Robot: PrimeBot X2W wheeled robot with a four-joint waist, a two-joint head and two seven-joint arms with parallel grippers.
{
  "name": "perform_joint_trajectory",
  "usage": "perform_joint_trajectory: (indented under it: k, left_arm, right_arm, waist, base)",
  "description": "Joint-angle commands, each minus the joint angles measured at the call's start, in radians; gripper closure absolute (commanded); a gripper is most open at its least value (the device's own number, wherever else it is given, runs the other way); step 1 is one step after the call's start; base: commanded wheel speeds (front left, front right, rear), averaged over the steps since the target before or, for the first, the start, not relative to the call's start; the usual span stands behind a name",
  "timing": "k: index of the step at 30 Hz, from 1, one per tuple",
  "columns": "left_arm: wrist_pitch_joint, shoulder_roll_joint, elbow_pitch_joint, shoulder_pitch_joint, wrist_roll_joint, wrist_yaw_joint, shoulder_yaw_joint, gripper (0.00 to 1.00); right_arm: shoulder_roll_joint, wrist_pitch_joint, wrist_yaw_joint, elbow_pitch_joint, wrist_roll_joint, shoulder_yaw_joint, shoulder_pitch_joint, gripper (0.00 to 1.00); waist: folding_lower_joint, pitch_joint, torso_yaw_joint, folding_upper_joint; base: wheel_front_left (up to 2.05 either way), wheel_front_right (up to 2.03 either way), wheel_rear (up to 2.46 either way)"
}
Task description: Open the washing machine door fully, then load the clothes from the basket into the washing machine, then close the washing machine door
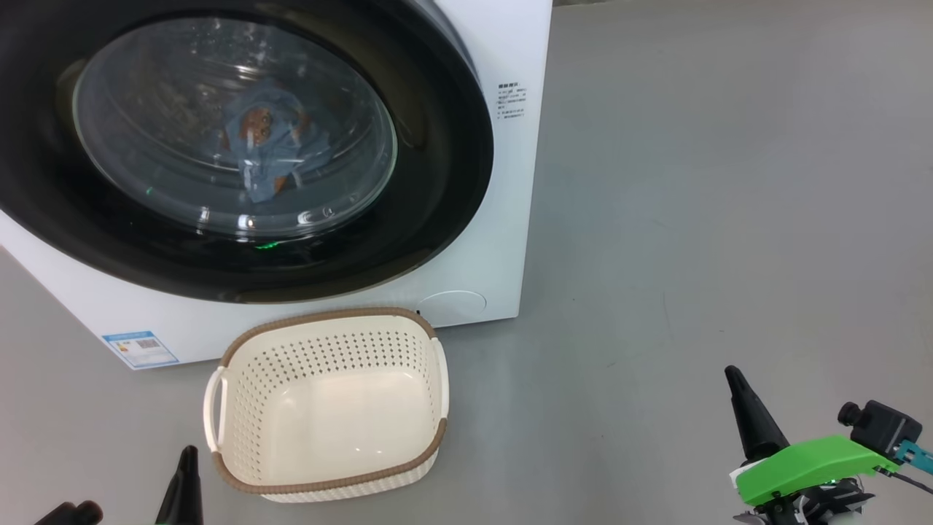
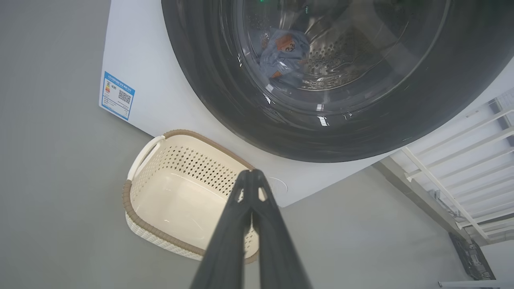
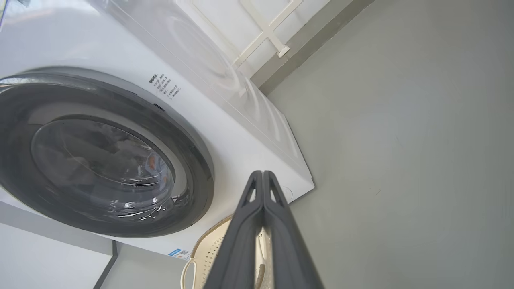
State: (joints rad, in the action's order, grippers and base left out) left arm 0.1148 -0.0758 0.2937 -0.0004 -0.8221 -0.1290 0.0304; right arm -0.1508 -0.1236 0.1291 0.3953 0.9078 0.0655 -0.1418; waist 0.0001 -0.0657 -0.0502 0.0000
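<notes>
My left gripper point(image 2: 253, 173) at the lower left has its fingers pressed tight together. Just right of it, the basket point(image 1: 332, 314) sits on the floor point(image 1: 692, 182), right up against the washing machine point(image 1: 503, 240). The washing machine door point(image 1: 437, 146) is closed, and the clothes point(image 1: 266, 142) show through its glass. Far right, my right gripper point(image 3: 262, 173) is pressed together too.

You have bright, even, diffuse light; the matte grey floor point(image 1: 692, 182) carries only faint, soft shadows. White glare streaks and a green dot sit on the lower curve of the glossy black round washing machine door point(image 1: 444, 168). Both wrist views bow straight lines near their edges, and the left end effector point(image 2: 252, 173) looks soft up close.
</notes>
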Motion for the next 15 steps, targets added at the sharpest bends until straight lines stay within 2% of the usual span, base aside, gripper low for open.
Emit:
perform_joint_trajectory:
  k: [1,15]
  left_arm:
    - [-0.006,-0.01,-0.026,-0.039,-0.026,-0.001,0.021,1.0]
    - [-0.05,-0.003,-0.03,-0.052,-0.176,-0.001,0.033,1.0]
  right_arm:
    - [-0.002,0.005,0.001,-0.032,0.031,-0.004,-0.005,1.0]
    - [0.017,0.049,0.001,-0.055,0.165,-0.036,0.003,1.0]
  waist:
    - [-0.0001,0.001,0.001,0.0]
    - [-0.0001,0.013,0.011,0.0]
  base:
    - [0.0,0.0,0.0]
    - [0.0,0.0,0.0]
